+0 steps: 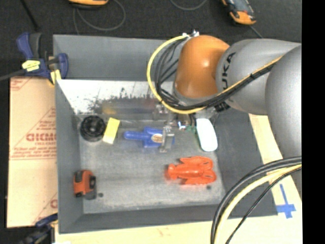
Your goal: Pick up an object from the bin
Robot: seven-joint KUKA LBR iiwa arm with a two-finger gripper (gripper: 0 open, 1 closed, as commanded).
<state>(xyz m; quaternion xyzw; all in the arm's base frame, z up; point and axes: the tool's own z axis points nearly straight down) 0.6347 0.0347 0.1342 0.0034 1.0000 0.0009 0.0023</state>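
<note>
Gripper (166, 138) was low over the floor of the bin (127, 189), near the middle, at the right end of a long blue plastic thing (136, 135). Spread or pressed together: could not tell, as the wrist and its orange cover (200, 65) stood in the way. Contact with the blue thing: could not tell either, so no hold was recorded.

The blue thing lay flat, its length running from the left wall's side toward the right wall's side. It was narrower at the left end and thicker near the gripper.

Neighbours:
- A yellow block (111, 130) was just beside its left end.
- A black round thing (91, 127) was past the block, toward the left wall.
- A white oval thing (206, 134) was near the gripper, on the right-wall side.
- An orange-red toy (191, 170) was toward the near edge, apart from the blue thing.
- A small orange-and-black thing (84, 183) was in the near left corner, well apart.

Handling, as judged:
- The blue thing looked like moulded plastic, so probably light, stiff and not fragile.
- Its smooth surface may slip under a pinch.
- The best hold seemed to be across the narrow width, close to the thicker part, where most of the weight likely sat. That way it would not swing or tip on the lift.
- A hold at the very tip risked the piece pivoting out.
- The white oval thing was close enough to be nudged.
</note>
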